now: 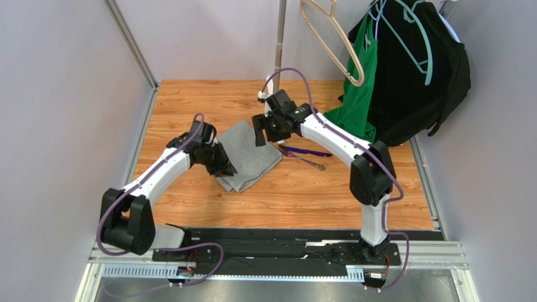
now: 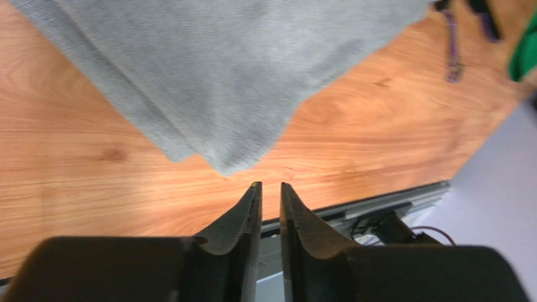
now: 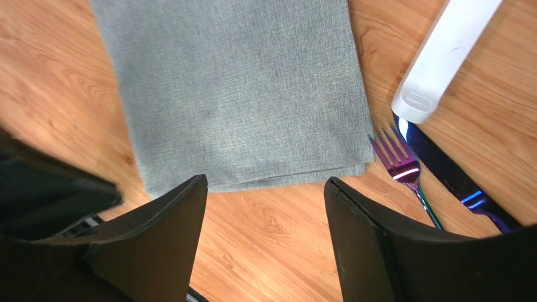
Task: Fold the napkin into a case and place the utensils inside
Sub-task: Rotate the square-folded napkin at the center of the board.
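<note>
The napkin [image 1: 249, 157] lies folded into a layered grey rectangle on the wooden table [image 1: 302, 195]. My left gripper [image 1: 224, 165] hovers at its near left corner. In the left wrist view the left gripper [image 2: 270, 186] shows a narrow gap with nothing in it, just short of the napkin's corner [image 2: 233, 160]. My right gripper [image 1: 265, 129] hangs over the napkin's far right edge. In the right wrist view the right gripper [image 3: 265, 182] stands wide open and empty above bare wood, beside the napkin's edge [image 3: 252, 179]. The utensils lie to the right of the napkin: a fork [image 3: 400, 167] and a dark purple piece [image 3: 441, 170].
A green garment [image 1: 356, 94] and a black garment [image 1: 422, 82] hang at the back right beside a metal pole [image 1: 278, 38] and hangers. Grey walls close the left and right sides. A metal rail [image 1: 277, 251] runs along the near edge. A white arm link [image 3: 441, 56] reaches over the utensils.
</note>
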{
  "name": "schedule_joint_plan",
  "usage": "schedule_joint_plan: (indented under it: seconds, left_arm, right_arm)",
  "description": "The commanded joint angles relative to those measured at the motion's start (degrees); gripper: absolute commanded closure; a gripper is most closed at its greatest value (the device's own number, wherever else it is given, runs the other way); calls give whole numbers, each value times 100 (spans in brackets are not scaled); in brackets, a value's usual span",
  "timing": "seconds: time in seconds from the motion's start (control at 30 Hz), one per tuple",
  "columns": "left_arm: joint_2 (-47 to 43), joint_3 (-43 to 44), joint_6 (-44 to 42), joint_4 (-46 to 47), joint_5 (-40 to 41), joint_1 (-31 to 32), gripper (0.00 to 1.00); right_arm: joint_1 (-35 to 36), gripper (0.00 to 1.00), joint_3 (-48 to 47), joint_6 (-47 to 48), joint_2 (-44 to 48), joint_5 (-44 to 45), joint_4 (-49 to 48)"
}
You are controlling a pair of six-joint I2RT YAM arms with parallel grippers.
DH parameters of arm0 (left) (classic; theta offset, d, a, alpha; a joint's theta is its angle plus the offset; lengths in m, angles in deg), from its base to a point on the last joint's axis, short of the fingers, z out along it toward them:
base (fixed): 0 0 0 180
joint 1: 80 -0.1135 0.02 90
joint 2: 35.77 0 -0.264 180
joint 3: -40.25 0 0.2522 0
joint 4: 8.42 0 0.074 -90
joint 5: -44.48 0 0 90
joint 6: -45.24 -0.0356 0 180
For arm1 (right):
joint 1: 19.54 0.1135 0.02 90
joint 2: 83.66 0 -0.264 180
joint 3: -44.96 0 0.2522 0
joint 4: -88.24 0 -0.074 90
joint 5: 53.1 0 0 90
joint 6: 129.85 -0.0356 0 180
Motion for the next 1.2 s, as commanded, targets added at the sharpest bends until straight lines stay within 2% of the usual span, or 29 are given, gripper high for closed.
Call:
schedule_joint_plan:
  seconds: [0.0,0.07,0.1,0.17,0.2,0.27,0.3,0.37,0.43,0.6,0.67,0.7,0.77,0.83,0.9,0.93,1.0,1.03,1.07,1.1,1.17]
  left_arm:
    - [517,258,522,443,352,-54,81]
    - [1149,761,267,-58,721,-106,90]
    - [1378,1190,65,-190,749,-133,92]
    - [1809,1457,-155,-305,854,-273,96]
    - [1897,1580,-209,-305,916,-326,98]
    - [2179,1651,-384,-226,925,-484,99]
    - [2301,1729,-446,-252,925,-528,99]
    - [2732,1870,-700,-383,977,-668,100]
    - [3214,2151,-911,-577,908,-792,100]
    - [4032,3179,-1527,-1060,1153,-994,100]
    - [4305,3782,-1789,-1183,935,-1030,100]
    - [4646,4057,-1887,-1576,864,-1047,100]
    - [4851,4549,-2124,-1746,828,-1047,100]
    - [4756,4648,-2195,-1887,1177,-1047,100]
    - [4275,4438,-2205,-1853,1311,-1047,97]
    - [4045,4289,-2178,-1800,1312,-1047,89]
    - [3170,3683,-2091,-1660,1329,-1021,77]
    - [2833,3446,-2003,-1633,1460,-1003,67]
    - [2508,2948,-1950,-1589,1574,-969,61]
    - [1870,2708,-1880,-1571,1671,-968,57]
    - [1365,2077,-1643,-1623,1848,-968,54]
  right_arm:
    - [-48,35,315,-207,354,-55,-306]
    - [-40,42,402,-181,328,-231,-420]
    - [-40,46,516,-172,310,-406,-917]
    - [-40,50,650,-50,179,-574,-1324]
    - [-48,57,519,12,-144,-540,-1404]
    - [-31,63,3,126,-584,-478,-1467]
    - [-40,70,-262,196,-1039,-487,-1188]
    - [-31,75,-850,293,-1455,-269,-897]
    - [-13,77,-889,242,-1675,-57,-641]
    - [162,76,198,-224,-1316,-47,-1044]
    - [355,76,411,-417,-1167,-152,-1071]
    - [408,75,577,-618,-1123,-179,-1088]
    - [514,75,728,-821,-930,-354,-1150]
    - [514,75,798,-945,-815,-609,-1317]
    - [488,74,685,-867,-675,-488,-1125]
    - [444,72,554,-788,-631,-417,-1045]
    - [400,60,439,-665,-386,-267,-747]
    - [365,55,360,-560,-271,-241,-624]
    - [356,46,385,-524,-157,-136,-431]
    - [356,40,446,-515,97,-74,-377]
    - [338,27,814,-611,335,110,-333]
